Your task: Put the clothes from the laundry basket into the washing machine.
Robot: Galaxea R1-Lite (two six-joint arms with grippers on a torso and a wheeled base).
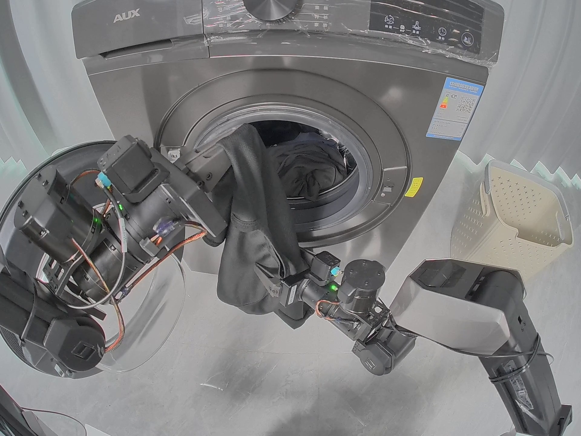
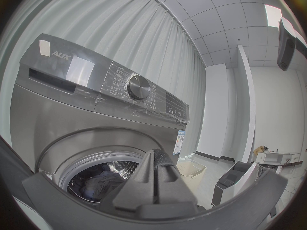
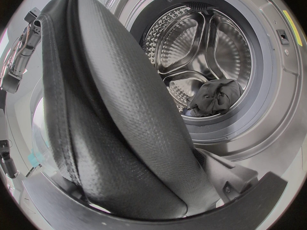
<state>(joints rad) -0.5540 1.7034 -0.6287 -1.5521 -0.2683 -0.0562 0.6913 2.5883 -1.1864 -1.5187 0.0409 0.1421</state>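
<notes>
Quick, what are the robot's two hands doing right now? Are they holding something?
Left hand: closed, holding the top end of the dark garment.
Right hand: open, about to close on the lower part of the same garment.

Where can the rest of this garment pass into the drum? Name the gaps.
Free: the right half of the door opening, right of the dark garment and above the clothes in the drum. Crowded: the left edge, where the left pincer holds the garment.

Right gripper point(image 1: 275, 283): buried in dark garment point(image 1: 254, 213). Washing machine point(image 1: 363, 92): top cropped by head view's edge. Door point(image 1: 157, 310): largely behind left arm point(image 1: 139, 201). Drum clothes point(image 1: 308, 171): individual pieces indistinguishable.
</notes>
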